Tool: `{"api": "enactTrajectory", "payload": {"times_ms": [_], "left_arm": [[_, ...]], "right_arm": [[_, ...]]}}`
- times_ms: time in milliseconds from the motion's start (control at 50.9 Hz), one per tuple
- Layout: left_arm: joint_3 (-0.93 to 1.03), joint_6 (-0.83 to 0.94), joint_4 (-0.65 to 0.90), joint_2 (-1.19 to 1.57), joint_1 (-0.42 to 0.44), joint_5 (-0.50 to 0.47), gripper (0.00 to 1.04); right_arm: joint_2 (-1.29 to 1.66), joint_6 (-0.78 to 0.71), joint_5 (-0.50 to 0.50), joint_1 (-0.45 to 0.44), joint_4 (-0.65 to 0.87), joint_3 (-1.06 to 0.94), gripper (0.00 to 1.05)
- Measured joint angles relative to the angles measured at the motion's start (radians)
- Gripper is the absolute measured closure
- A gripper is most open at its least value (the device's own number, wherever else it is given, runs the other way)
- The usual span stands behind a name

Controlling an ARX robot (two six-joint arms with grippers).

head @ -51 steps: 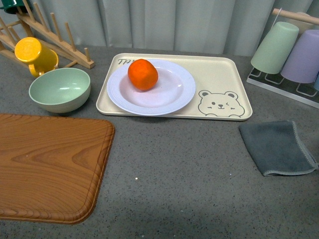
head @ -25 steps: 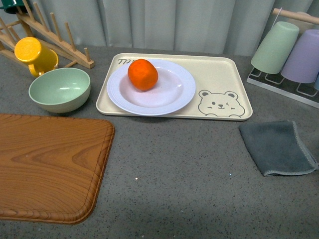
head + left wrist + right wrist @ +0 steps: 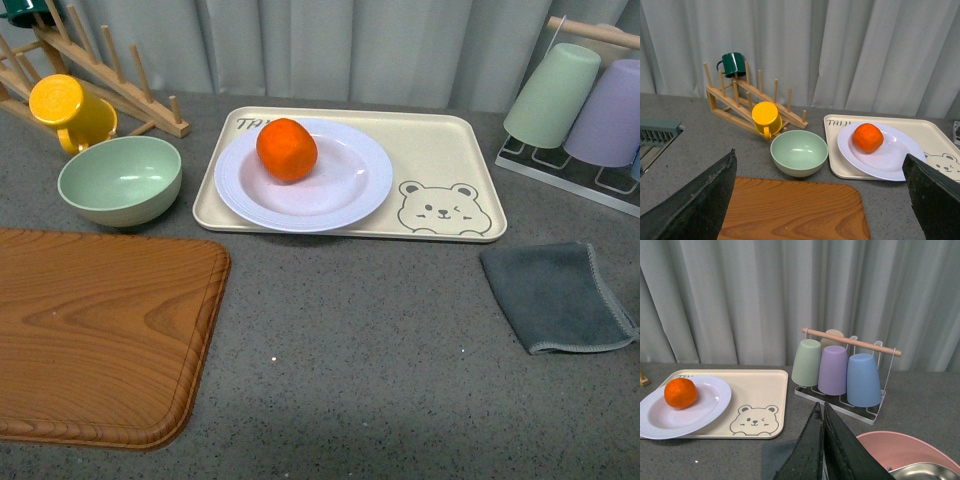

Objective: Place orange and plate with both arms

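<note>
orange (image 3: 287, 149): sits on plate (image 3: 330, 200), toward its far-left side, untouched
plate: rests on bear tray (image 3: 450, 140), left half
left gripper (image 3: 820, 200): fingers spread wide, holding nothing, well short of the tray
right gripper (image 3: 822, 450): fingers pressed together, empty
stage: likely pre-grasp; both arms held back

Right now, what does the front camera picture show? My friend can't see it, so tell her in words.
An orange sits on a white plate at the left end of a beige bear tray on a grey table. A green bowl and wooden board lie to the left, a grey cloth to the right; no robot arms show.
</note>
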State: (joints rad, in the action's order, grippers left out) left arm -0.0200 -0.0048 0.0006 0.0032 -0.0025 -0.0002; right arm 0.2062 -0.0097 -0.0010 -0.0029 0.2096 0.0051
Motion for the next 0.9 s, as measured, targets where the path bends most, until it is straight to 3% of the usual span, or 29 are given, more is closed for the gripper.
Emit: {"api": "enactTrajectory", "payload": {"times_ms": [137, 255, 471, 903], "left_arm": [[0.000, 0.000, 0.000, 0.000, 0.000, 0.000, 0.06], [0.000, 0.000, 0.000, 0.000, 0.000, 0.000, 0.06], [0.000, 0.000, 0.000, 0.000, 0.000, 0.000, 0.06], [0.000, 0.000, 0.000, 0.000, 0.000, 0.000, 0.06]], "right_arm": [[-0.032, 0.000, 0.000, 0.000, -0.032, 0.000, 1.04], [-0.163, 0.000, 0.000, 0.000, -0.197, 0.001, 1.04], [-0.201, 0.000, 0.000, 0.000, -0.208, 0.001, 1.04], [-0.202, -0.001, 0.000, 0.000, -0.208, 0.001, 0.36]]}}
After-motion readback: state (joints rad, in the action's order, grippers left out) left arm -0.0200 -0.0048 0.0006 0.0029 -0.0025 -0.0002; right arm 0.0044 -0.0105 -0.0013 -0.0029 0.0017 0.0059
